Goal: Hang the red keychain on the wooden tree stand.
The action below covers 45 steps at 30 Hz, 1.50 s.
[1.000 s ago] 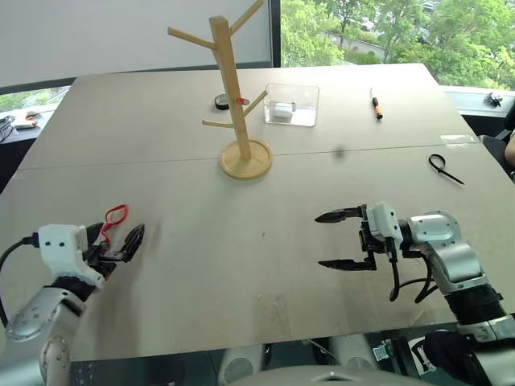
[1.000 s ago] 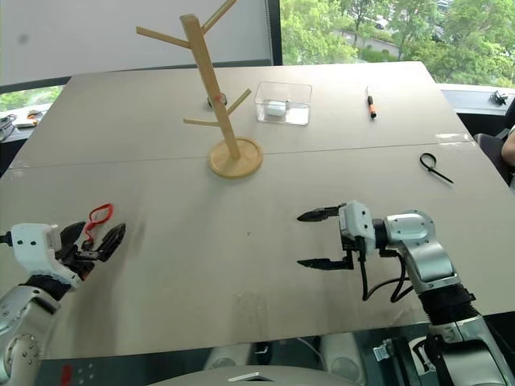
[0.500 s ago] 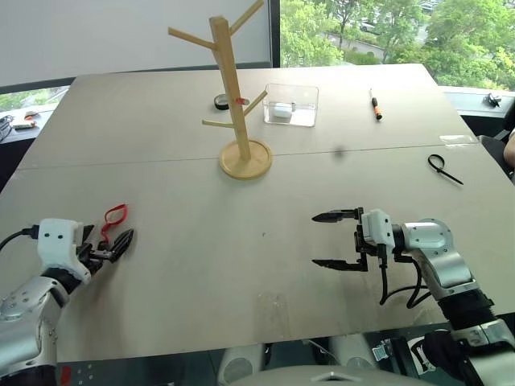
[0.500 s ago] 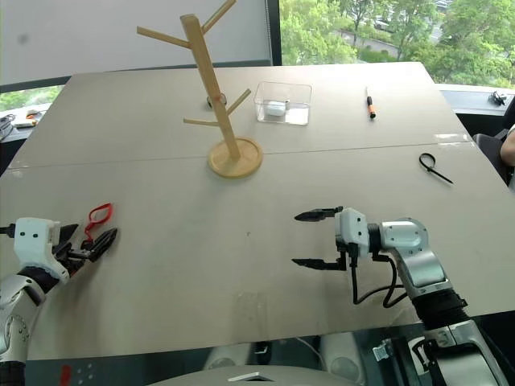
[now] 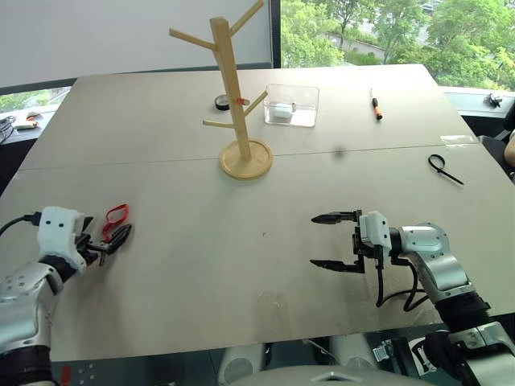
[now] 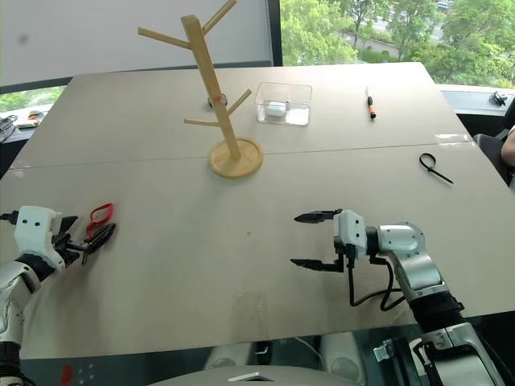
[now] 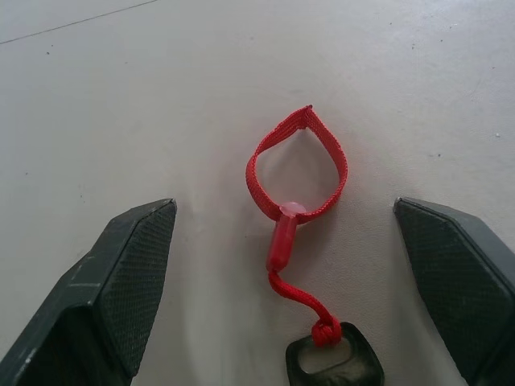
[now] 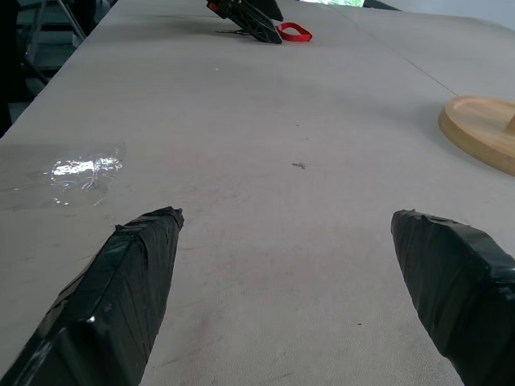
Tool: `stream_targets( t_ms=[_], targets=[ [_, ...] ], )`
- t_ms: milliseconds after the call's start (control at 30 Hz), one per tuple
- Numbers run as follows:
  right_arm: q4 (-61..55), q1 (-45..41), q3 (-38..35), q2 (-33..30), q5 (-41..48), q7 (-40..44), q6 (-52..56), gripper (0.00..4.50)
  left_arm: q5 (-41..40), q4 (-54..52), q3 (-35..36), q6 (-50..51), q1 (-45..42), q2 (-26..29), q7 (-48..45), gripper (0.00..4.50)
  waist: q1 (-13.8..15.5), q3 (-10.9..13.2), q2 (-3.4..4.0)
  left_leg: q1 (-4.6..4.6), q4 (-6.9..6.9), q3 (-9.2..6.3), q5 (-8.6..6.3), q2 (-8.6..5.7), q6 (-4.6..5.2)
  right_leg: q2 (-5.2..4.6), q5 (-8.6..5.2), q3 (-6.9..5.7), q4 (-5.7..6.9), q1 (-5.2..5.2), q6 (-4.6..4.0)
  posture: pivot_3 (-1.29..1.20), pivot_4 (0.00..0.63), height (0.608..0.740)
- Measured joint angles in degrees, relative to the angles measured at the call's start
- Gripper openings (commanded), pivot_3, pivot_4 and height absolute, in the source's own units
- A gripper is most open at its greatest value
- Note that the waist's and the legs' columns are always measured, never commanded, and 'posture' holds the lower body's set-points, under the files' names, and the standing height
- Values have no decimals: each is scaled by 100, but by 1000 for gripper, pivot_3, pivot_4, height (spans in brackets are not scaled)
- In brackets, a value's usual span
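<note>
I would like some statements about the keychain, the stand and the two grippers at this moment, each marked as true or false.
1. The red keychain lies flat on the table. True.
2. The left gripper is shut on the keychain. False: its fingers stand open on either side of the cord, and nothing is held.
3. The wooden tree stand has the keychain hanging on a peg. False: the keychain lies on the table near the left gripper, far from the stand.
4. The right gripper is open and holds nothing. True.
5. The black zip-tie loop lies next to the red keychain. False: it lies on the opposite side of the table, toward the robot's right.
</note>
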Motion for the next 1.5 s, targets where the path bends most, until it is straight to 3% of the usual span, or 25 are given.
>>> stream_targets(
  t_ms=[400, 500, 700, 733, 800, 1267, 1500],
  targets=[
    [99, -136, -19, -3, 19, -157, 32, 4436, -487, 13, 305, 854, 107, 33, -279, 4500, -70, -14, 21, 0, -6, 13, 0, 0, 0, -10, 0, -1, 0, -2, 0, 0, 150, 740],
    [149, -143, -20, -4, 24, -161, 38, 4500, -507, -19, 342, 898, 135, 15, -273, 3734, -73, -15, 23, 0, -9, 15, 0, 0, 0, -11, 0, 0, 0, -4, 0, 0, 150, 740],
    [178, -240, -21, -8, 26, -170, 51, 4500, -546, -40, 457, 975, 215, -50, -261, 1030, -63, -18, 28, 0, -9, 15, -1, 0, -1, -13, 0, 0, 0, -5, 0, 0, 150, 740],
    [178, -260, -22, -8, 27, -177, 52, 4500, -547, -50, 466, 975, 225, -56, -261, 359, -62, -19, 29, 0, -9, 15, -1, 0, -1, -14, 0, 0, 0, -5, 0, 0, 150, 740],
    [182, -270, -22, -8, 28, -198, 53, 4500, -548, -58, 476, 978, 237, -66, -261, 29, -50, -20, 30, 0, -9, 15, -1, -1, -1, -14, 0, -1, 0, -6, 0, 0, 150, 740],
    [194, -299, -22, -8, 51, -213, 119, 4500, -605, -432, 493, 1272, 144, -187, -203, 29, -31, -22, 31, -3, -8, 14, -1, -1, -1, -17, 0, -5, 0, -6, 0, 0, 150, 740],
    [198, -320, -30, 3, 53, -271, 120, 4500, -596, -1445, 291, 1190, 102, -595, 40, 29, -34, -15, 13, -8, -8, 14, -1, -1, -2, -17, 1, -5, -1, -6, -1, 0, 150, 740]
  ],
)
